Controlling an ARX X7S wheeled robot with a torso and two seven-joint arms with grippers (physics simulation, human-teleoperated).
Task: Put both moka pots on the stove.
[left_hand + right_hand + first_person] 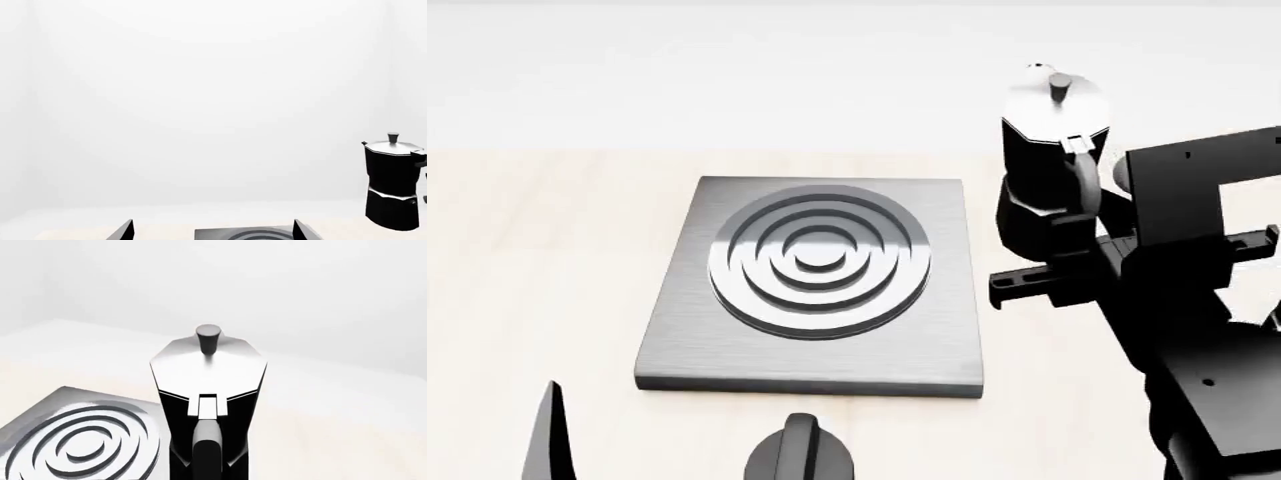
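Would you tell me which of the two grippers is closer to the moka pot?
The right gripper, just behind the moka pot's handle; the left gripper stands open near the stove's front edge, well away.

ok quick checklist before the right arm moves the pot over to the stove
1. Moka pot in the right gripper: looks lifted and upright; ok.
2. Grip on the pot: fingers at its handle in the head view; looks held; ok.
3. Stove free to receive it: burner rings bare; ok.
4. Pot over the stove: hangs beside its right edge; not ok yet.
5. Left gripper out of the way: low, open, facing the stove; ok.
6. Second moka pot: can't be made out in any view; cannot tell.
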